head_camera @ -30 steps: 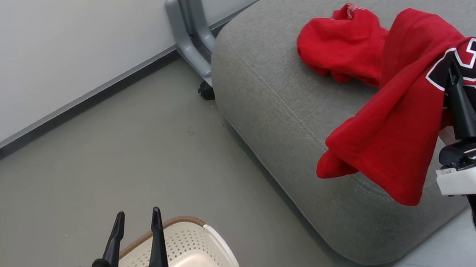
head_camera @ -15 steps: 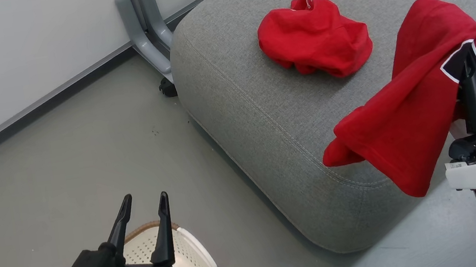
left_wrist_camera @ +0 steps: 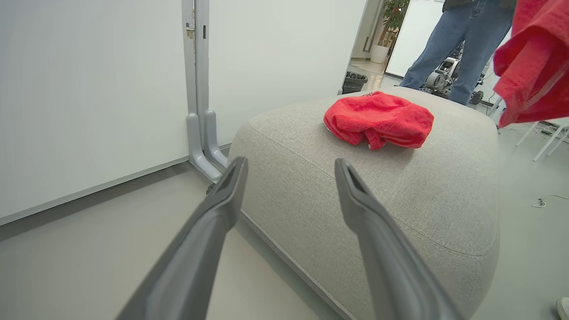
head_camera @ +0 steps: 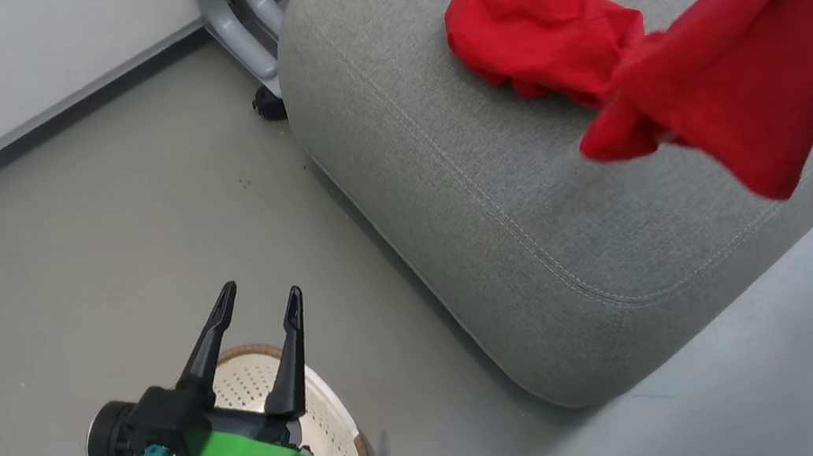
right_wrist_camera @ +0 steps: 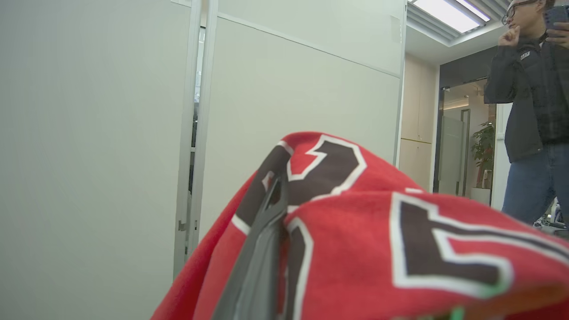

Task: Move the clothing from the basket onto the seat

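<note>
Left gripper (head_camera: 261,288) hovers low at the near left, its two long dark fingers spread wide with nothing between them; the left wrist view confirms the gap (left_wrist_camera: 290,162). Directly under it sits the cream-white perforated plastic basket with a brown woven rim (head_camera: 326,422). It is on the grey floor (head_camera: 99,247), and no red shows in the part the arm leaves uncovered. Further along is the grey metal partition foot (head_camera: 241,12), then the big grey fabric seat with its stitched seam (head_camera: 497,191). The crumpled plain red garment (head_camera: 537,27) already lies on the seat, well in from the edge. Right of it, the red jersey with black-and-white numbers (head_camera: 743,77) hangs in the air over the seat's right side, its lower tail dangling near the front edge. Right gripper (right_wrist_camera: 293,191) looks clamped on the jersey. One finger leans to the view's centre with cloth bunched against it, and the other is buried under fabric. A person in jeans (left_wrist_camera: 449,49) stands beyond the seat. Risks: if the jersey is let go this near the edge, the hanging tail's weight could pull it off onto the floor. The cloth is draped over the fingers, so it may snag and lift away with the arm. A low sweep could drag the plain red garment along.
</note>
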Available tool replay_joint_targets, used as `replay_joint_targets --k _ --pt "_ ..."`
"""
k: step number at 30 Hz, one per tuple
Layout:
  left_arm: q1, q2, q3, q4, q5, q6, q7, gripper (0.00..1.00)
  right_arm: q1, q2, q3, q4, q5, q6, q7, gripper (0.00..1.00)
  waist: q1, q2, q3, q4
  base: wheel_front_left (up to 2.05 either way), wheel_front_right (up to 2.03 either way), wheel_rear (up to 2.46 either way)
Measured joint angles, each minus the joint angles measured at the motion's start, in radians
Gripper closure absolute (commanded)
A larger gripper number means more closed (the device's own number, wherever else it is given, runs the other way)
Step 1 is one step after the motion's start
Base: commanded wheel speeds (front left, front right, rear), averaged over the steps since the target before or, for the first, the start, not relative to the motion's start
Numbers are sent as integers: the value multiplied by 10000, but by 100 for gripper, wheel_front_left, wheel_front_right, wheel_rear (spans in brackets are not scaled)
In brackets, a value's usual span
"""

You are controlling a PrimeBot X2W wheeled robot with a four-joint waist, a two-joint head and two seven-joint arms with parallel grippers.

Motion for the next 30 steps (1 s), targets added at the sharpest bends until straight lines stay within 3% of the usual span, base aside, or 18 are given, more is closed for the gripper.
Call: replay_joint_targets --k 7,12,20,30 --pt "-986 685 -976 -75 35 0 0 0 -2328 -859 -293 928 -38 0 -2 100 0 0 1218 481 0 0 0" --pt "-1495 865 -1204 -163 71 0 0 0 -3694 -1657 -259 2134 -418 0 0 100 0 0 2108 1019 0 0 0" --pt "-1844 1020 -1360 -240 79 0 0 0 -4963 -1770 -729 4188 -721 2 0 100 1 0 3254 2058 0 0 0" --pt "-2072 1158 -1615 -228 127 0 2 0 -5271 -1325 -1041 7380 -585 2 12 100 2 0 4406 2935 0 0 0"
